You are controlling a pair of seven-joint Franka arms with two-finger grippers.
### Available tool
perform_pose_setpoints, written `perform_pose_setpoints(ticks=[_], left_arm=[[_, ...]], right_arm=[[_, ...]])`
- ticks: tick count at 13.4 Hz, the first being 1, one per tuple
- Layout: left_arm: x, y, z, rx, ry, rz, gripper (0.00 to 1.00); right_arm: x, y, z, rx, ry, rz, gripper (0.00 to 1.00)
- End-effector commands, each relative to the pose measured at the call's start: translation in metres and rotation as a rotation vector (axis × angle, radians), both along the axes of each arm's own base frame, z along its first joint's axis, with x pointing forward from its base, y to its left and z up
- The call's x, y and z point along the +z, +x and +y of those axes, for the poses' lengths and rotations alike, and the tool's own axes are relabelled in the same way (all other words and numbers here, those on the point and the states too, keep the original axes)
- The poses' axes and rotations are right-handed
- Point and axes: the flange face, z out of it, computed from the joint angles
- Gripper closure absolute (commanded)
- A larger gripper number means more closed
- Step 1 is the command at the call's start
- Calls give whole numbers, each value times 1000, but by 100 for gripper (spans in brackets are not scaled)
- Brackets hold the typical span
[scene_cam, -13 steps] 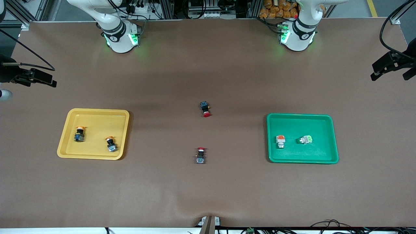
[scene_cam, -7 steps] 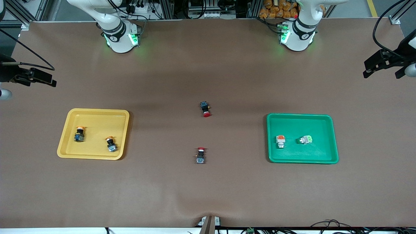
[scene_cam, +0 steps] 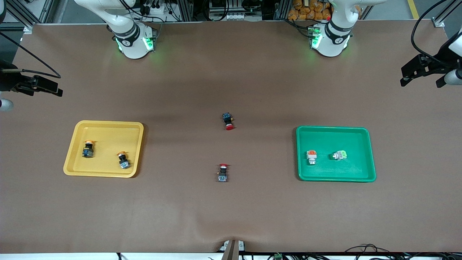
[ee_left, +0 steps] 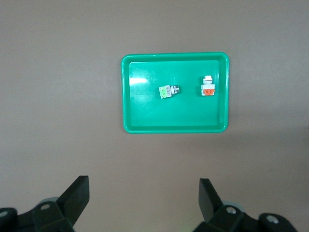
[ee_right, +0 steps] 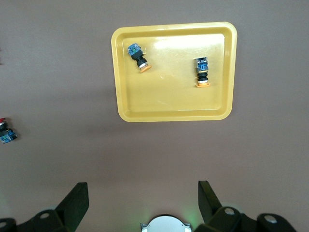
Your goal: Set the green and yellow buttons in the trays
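The yellow tray [scene_cam: 108, 139] lies toward the right arm's end and holds two yellow-capped buttons [scene_cam: 87, 148] [scene_cam: 123, 160]. In the right wrist view the tray [ee_right: 169, 96] and both buttons [ee_right: 138, 57] [ee_right: 202, 72] show. The green tray [scene_cam: 335, 139] lies toward the left arm's end and holds two pale-bodied buttons [scene_cam: 311, 157] [scene_cam: 339, 155]; the left wrist view shows this tray [ee_left: 145, 111] and the buttons [ee_left: 168, 91] [ee_left: 208, 87]. My left gripper [ee_left: 144, 191] is open and empty, high over bare table at its end [scene_cam: 420, 83]. My right gripper [ee_right: 142, 193] is open and empty, high over its end [scene_cam: 45, 90].
Two dark switches with red caps lie on the bare table between the trays, one [scene_cam: 227, 121] farther from the front camera and one [scene_cam: 222, 172] nearer. The farther one also shows at the edge of the right wrist view [ee_right: 6, 133].
My left gripper has shifted a little inward from the table's end. The right arm, the trays and all switches have not moved.
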Motion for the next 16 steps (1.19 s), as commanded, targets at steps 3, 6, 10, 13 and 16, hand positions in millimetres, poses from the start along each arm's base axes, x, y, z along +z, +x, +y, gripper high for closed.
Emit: perform_pose_setpoints(ticks=[3,6,10,13,16], left_arm=[[4,-2,4,-9,-14,6,0],[3,0,9,6,-16,9,0],[1,1,6,13,-17,12,0],[0,2,10,16,-19,13,0],[-1,3,9,17,-47,16,0]], right_arm=[[5,-4,-1,-18,-8,-5,0],[5,-4,-1,-18,-10,-3,0],[5,-4,0,-16,-10,-5,0],[4,-4,0,-16,-10,-3,0],[3,-4,0,-16,-10,0,0]])
